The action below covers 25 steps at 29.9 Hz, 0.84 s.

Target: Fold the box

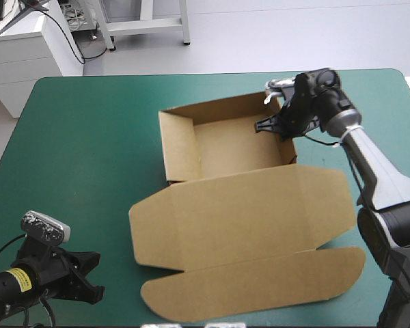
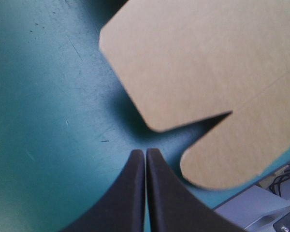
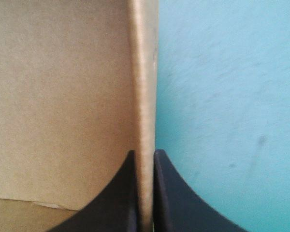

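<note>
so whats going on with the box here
The right gripper is shut on the box, pinching its right-hand wall between its fingers. The walls stand up and the lid lies flat on the teal-green cover. The left gripper is shut and empty, just short of the lid's near-left flaps.

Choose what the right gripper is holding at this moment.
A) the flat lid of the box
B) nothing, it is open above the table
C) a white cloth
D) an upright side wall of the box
D: in the right wrist view the right gripper is shut on the upright wall of the box, with the inside of the box on one side and the teal-green cover on the other.
</note>
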### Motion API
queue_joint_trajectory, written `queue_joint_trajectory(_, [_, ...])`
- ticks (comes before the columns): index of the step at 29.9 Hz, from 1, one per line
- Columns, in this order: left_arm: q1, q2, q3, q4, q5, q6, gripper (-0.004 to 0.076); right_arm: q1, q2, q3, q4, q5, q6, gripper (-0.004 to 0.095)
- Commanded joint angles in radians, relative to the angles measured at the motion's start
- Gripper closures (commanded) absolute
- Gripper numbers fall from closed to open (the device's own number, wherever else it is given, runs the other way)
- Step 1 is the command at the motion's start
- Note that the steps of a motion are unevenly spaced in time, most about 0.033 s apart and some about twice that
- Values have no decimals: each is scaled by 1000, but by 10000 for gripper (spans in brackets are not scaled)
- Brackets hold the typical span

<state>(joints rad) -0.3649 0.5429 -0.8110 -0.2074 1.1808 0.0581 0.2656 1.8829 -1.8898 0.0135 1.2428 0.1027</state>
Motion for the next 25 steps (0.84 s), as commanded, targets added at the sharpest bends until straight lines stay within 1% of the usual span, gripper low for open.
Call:
queue_joint_trajectory(1, [-4, 8, -24, -25, -48, -10, 732, -104, -137, -110, -81, 8, -42, 912])
queue_joint_trajectory(3, [-4, 8, -24, -26, -50, -22, 732, -187, -157, -141, -104, 8, -42, 912])
queue_joint_trajectory(6, [-4, 8, -24, -28, -52, -22, 732, -317, -167, -165, -107, 8, -80, 912])
queue_joint_trajectory(10, [-4, 8, -24, -28, -52, -22, 732, -474, -152, -165, -107, 4, -86, 912])
queue_joint_trajectory(14, [-4, 8, -24, -26, -65, -22, 732, -620, -114, -165, -100, -46, -88, 912])
queue_joint_trajectory(17, [-4, 8, -24, -26, -77, -22, 732, -694, -82, -165, -100, -74, -103, 912])
queue_joint_trajectory(20, [-4, 8, -24, -26, -87, -22, 732, -756, -51, -165, -97, -74, -113, 912])
queue_joint_trajectory(25, [-4, 8, -24, -26, -88, -22, 732, -827, 9, -165, -27, -68, -140, 910])
